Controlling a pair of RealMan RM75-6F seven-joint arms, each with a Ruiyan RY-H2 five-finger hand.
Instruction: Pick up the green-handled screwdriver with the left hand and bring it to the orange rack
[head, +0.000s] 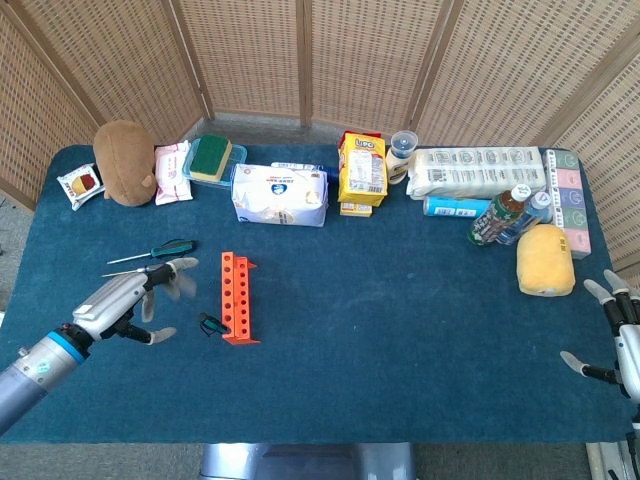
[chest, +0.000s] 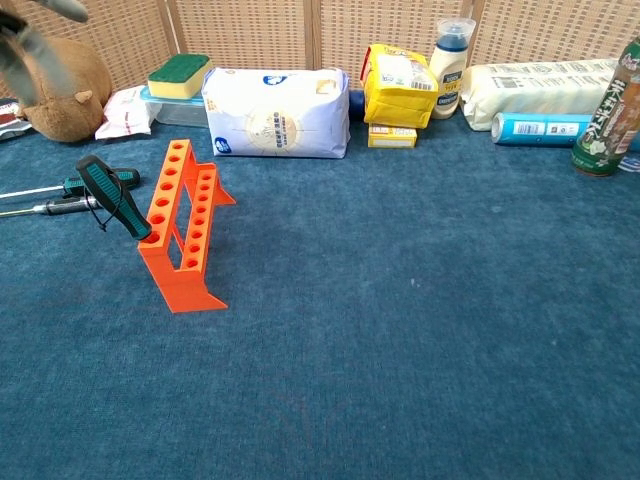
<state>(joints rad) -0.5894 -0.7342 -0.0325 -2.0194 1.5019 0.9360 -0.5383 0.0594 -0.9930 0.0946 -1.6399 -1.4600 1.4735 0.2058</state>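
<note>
Left hand (chest: 30, 25) mostly cropped in chest view, right hand (head: 618, 335) cut by edge

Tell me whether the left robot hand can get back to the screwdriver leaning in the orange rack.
Probably yes. The left robot hand is open beside the screwdriver, whose handle sticks out of the rack toward it, with only bare cloth between.

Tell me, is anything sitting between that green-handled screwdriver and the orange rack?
Nothing visible does. The green-handled screwdriver already leans with its tip in the orange rack; the left hand is off it, fingers spread.
</note>
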